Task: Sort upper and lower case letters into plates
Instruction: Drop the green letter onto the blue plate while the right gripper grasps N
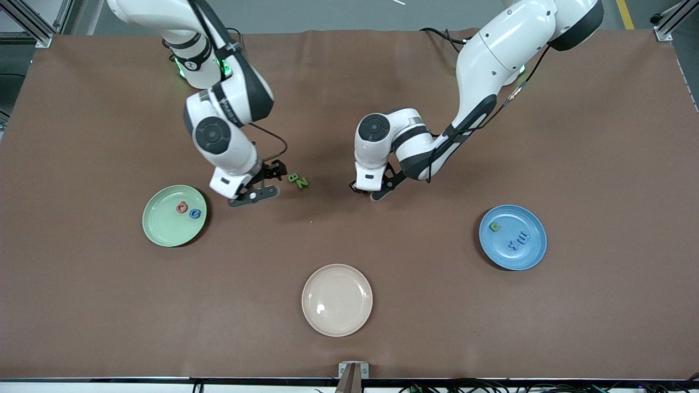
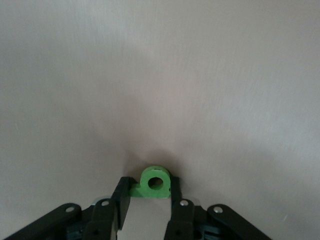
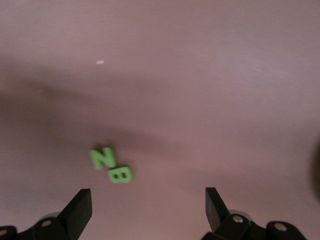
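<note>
Closest to the front camera, at six o'clock on the brown table (image 1: 82,305), sits the cream plate (image 1: 337,299) with nothing on it. Farther up, at about four o'clock near the left arm's end, the blue plate (image 1: 513,237) holds a green letter (image 1: 495,226) and what look like two or three blue letters (image 1: 517,242), hard to read. At about eight o'clock, the mint green plate (image 1: 174,215) carries a red letter (image 1: 182,207) and a blue letter (image 1: 195,214) side by side.

Near the middle of the table, the left gripper (image 1: 365,192) is down at the cloth, its fingers (image 2: 120,192) clamped on a small green letter with a round hole (image 2: 154,183). The right gripper (image 1: 261,183) hangs well above the table between the mint plate and a green N (image 3: 103,158) and green B (image 3: 120,175), which lie touching each other on the cloth; its jaws are spread wide and grip nothing.
</note>
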Controlling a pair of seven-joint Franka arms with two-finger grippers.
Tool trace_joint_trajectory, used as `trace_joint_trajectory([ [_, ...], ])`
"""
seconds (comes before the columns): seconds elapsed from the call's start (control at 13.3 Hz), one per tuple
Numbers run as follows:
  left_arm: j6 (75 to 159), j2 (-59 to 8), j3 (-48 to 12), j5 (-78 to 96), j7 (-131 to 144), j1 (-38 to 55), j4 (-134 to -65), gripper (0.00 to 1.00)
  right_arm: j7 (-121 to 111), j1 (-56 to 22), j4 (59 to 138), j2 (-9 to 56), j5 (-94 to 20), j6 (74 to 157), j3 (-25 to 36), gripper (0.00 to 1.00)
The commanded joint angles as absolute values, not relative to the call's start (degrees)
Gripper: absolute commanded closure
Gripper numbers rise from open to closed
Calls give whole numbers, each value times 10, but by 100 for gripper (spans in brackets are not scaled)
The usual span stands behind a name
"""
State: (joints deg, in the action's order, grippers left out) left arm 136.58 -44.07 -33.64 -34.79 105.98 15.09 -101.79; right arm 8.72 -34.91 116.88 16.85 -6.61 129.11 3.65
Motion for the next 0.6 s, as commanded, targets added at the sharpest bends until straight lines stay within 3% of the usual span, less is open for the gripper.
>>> trace_joint_trajectory([
  [0.0,1322,-396,-337,-375,1057,114,-1017,100,87,-402,1174,208,-65,1355,42,0],
  [0.23,1282,-360,-338,-383,975,61,-1020,100,79,-434,1175,257,-64,1430,43,0],
  [0.53,1231,-332,-339,-383,831,-22,-1030,100,41,-437,1179,287,-63,1469,43,0],
])
